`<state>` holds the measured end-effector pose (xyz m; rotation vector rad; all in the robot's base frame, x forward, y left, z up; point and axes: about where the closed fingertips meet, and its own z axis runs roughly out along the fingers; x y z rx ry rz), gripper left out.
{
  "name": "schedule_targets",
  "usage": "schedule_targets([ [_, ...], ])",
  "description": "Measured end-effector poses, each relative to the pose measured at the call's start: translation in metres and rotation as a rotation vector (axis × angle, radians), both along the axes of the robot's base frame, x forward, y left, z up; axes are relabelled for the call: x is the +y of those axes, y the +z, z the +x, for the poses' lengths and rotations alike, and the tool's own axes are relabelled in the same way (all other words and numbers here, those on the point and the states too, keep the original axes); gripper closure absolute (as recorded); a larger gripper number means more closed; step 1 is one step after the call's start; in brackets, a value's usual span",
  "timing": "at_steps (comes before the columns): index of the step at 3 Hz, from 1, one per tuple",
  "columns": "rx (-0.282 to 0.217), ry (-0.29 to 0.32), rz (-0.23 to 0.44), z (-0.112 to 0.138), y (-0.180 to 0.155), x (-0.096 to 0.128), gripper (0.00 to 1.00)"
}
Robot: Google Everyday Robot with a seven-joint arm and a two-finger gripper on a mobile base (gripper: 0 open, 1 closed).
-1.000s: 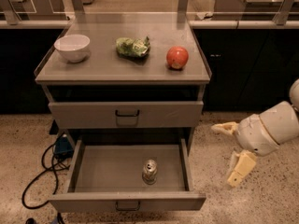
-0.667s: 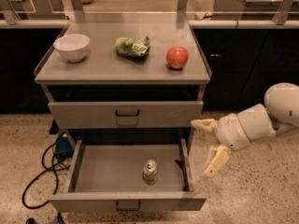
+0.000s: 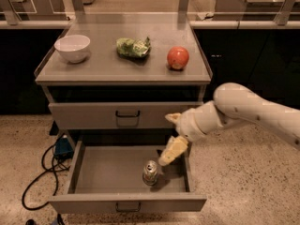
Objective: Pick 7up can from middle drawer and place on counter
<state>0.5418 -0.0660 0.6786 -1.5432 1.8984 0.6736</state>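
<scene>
The 7up can stands upright on the floor of the open middle drawer, right of its centre. My gripper comes in from the right on a white arm and hangs above the drawer's right part, just up and right of the can. Its two pale fingers are spread apart, one finger by the upper drawer front and one pointing down toward the can. It holds nothing. The counter is the grey cabinet top above.
On the counter stand a white bowl, a green bag and a red apple. The top drawer is closed. A blue box and black cables lie on the speckled floor left of the cabinet.
My arm and gripper have moved left, from beside the cabinet to over the open drawer's right side, close to the can. The can has not moved.
</scene>
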Motion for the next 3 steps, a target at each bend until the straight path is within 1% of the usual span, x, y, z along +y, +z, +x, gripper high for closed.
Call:
schedule_targets([
  [1, -0.008, -0.033, -0.025, 0.021, -0.002, 0.033, 0.0],
  [2, -0.006, -0.033, -0.023, 0.021, -0.002, 0.033, 0.0],
  [3, 0.095, -0.042, 0.033, 0.018, -0.041, 0.024, 0.0],
])
